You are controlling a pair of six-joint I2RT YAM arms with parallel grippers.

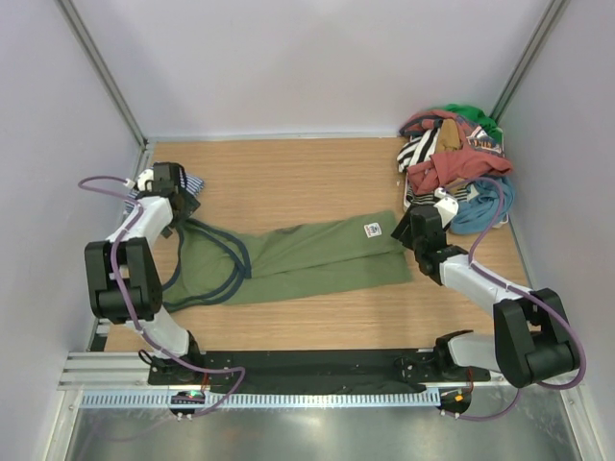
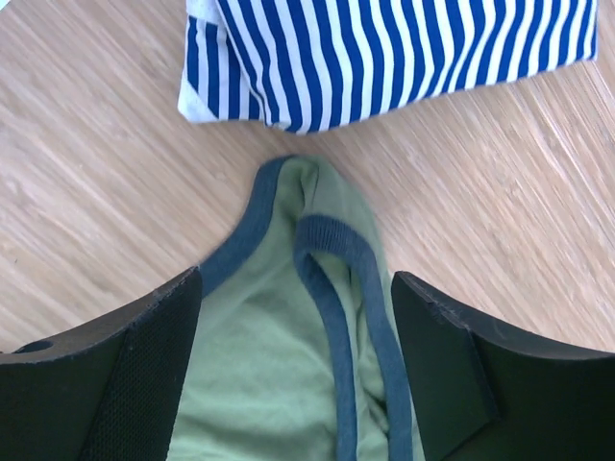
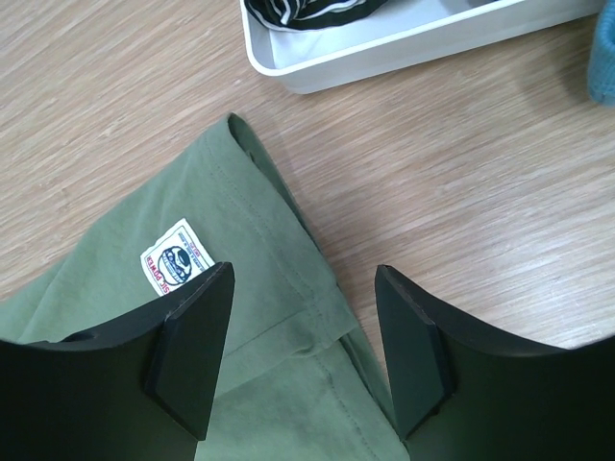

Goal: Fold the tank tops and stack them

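The olive green tank top (image 1: pixel 307 259) lies stretched flat across the table, its navy-trimmed straps (image 2: pixel 322 307) to the left and its hem with a white label (image 3: pixel 176 261) to the right. My left gripper (image 1: pixel 181 204) hovers open over the strap ends, with the cloth lying loose between its jaws. The folded navy-and-white striped tank top (image 2: pixel 384 58) sits just beyond the straps, mostly hidden under the left gripper in the top view. My right gripper (image 1: pixel 405 233) stands open over the hem corner (image 3: pixel 288 240), holding nothing.
A pile of mixed clothes (image 1: pixel 452 158) fills the back right corner, partly in a white tray (image 3: pixel 404 48). A blue cloth (image 1: pixel 485 206) hangs off the pile toward the right arm. Walls close the table on the left, right and back.
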